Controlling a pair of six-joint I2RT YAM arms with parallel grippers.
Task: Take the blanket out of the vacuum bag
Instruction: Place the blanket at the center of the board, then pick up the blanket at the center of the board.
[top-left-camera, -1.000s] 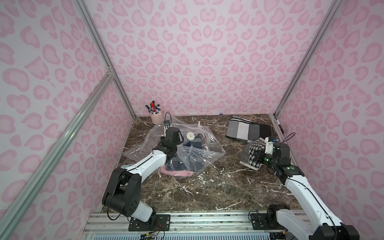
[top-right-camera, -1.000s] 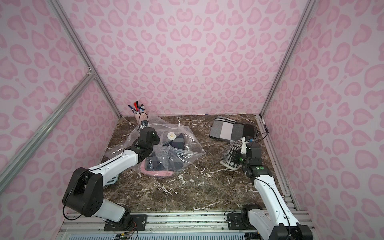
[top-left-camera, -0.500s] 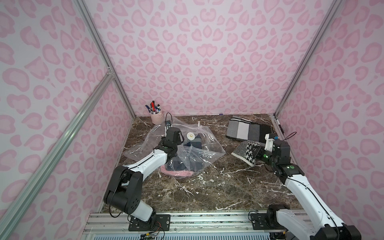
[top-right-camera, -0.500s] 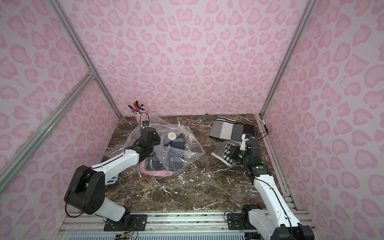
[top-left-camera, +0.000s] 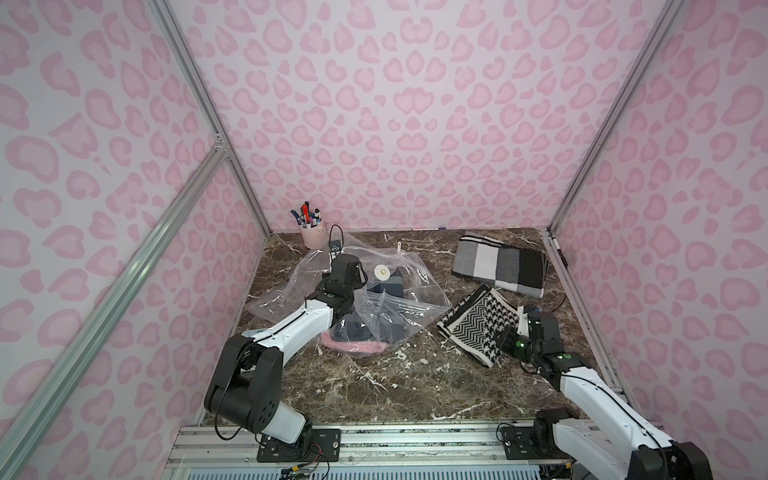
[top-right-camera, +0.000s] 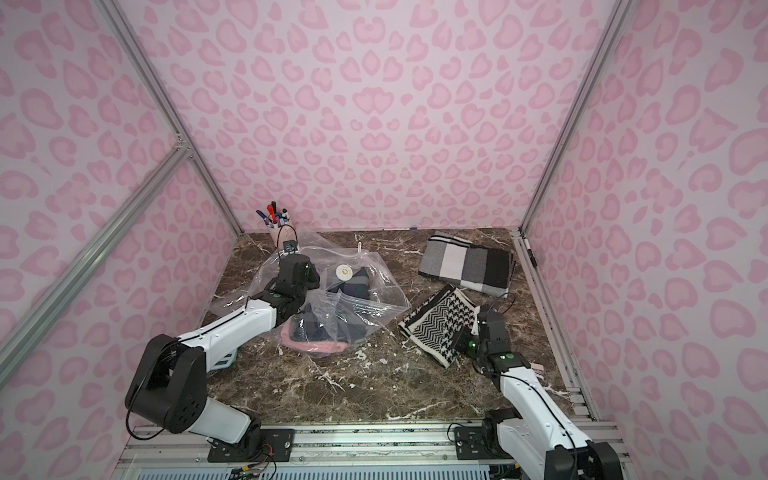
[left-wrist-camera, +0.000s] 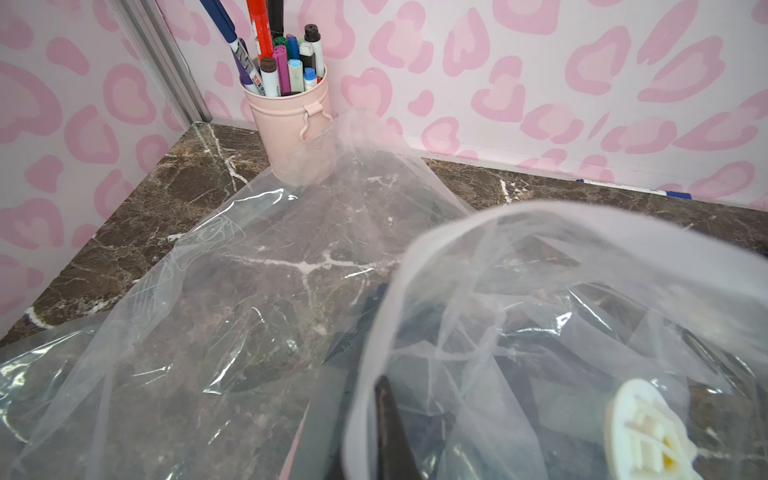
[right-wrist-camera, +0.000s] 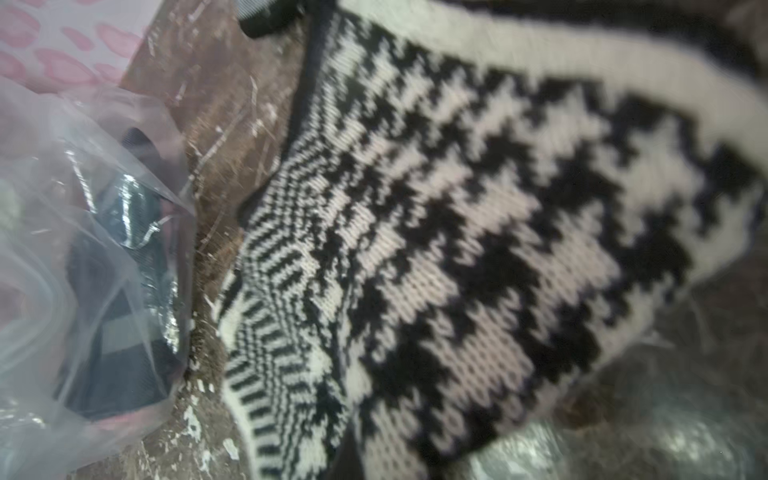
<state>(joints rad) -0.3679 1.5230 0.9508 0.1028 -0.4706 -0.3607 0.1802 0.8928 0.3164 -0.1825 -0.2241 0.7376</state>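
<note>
Open floor: the near strip of the dark brown marble tabletop (top-left-camera: 374, 386), between the two arm bases, is bare across its width. Left-centre is blocked by the clear crinkly plastic vacuum bag (top-left-camera: 415, 303), puffed up over dark folded fabric. The white-and-black left arm (top-left-camera: 299, 328) lies across its near-left side. A pink metal pen cup (top-left-camera: 312, 236) stands in the far left corner, just behind the bag's far flap. On the right, a black-and-white houndstooth knitted blanket (top-left-camera: 478, 328) is being lowered by the right gripper, with only a narrow marble strip between it and the bag. A grey, white and black checked folded blanket (top-left-camera: 498, 264) fills the far right. Bare marble runs along the back wall between cup and checked blanket.
</note>
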